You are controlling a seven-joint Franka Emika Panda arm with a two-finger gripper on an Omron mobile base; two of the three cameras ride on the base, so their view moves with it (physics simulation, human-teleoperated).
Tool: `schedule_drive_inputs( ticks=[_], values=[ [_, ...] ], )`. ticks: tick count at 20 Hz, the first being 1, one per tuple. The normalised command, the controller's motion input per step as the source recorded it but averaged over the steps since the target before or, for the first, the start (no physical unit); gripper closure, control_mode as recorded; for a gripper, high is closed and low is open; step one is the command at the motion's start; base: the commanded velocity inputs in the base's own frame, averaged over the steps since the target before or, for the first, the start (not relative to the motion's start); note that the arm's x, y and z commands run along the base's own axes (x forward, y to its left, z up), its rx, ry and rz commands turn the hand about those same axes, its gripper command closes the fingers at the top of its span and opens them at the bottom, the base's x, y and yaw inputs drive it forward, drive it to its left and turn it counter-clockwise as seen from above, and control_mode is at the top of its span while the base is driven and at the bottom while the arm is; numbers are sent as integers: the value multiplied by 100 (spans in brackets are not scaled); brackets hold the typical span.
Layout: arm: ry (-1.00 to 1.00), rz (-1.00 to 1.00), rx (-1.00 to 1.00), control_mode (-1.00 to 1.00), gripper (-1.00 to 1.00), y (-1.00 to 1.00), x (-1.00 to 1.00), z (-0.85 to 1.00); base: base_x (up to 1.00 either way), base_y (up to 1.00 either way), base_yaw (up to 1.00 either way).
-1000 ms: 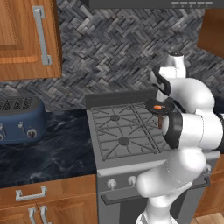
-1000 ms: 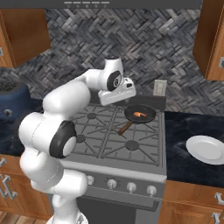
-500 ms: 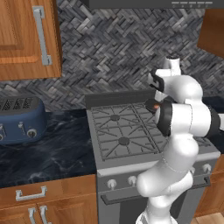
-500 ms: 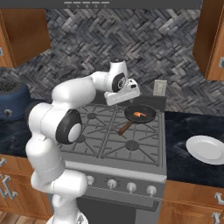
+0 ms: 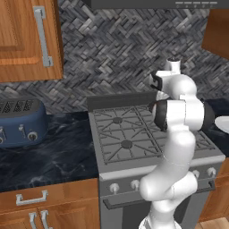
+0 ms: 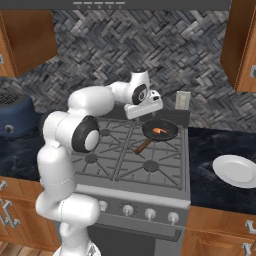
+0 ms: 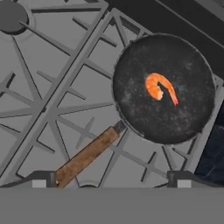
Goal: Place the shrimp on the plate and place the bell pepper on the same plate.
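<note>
Step 1, reaching: my tool, jaws wide and empty, hangs above the pan; next, descend onto the shrimp.

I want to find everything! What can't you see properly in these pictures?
- The white arm hides the black frying pan in the left base view.
- White round plate: cut off by that view's right edge.
- Claw: only its tips peek up in the hand view, below the orange curved shrimp.
</note>
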Motion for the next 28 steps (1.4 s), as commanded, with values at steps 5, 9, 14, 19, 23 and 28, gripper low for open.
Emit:
schedule_drive_inputs(
  ticks=[5,9,14,19,23,28],
  values=[
    [-4,0,1,-100,-100,-5,40,-13,0,0,0],
    [-4,0,0,-100,-100,-10,32,-13,0,0,0],
    [-2,0,0,-100,-100,-8,28,-21,0,0,0],
    [-1,0,0,-100,-100,-3,18,-22,0,0,0],
    [0,0,0,-100,-100,-1,15,-25,0,0,0],
    [0,0,0,-100,-100,-3,22,-26,0,0,0]
  ],
)
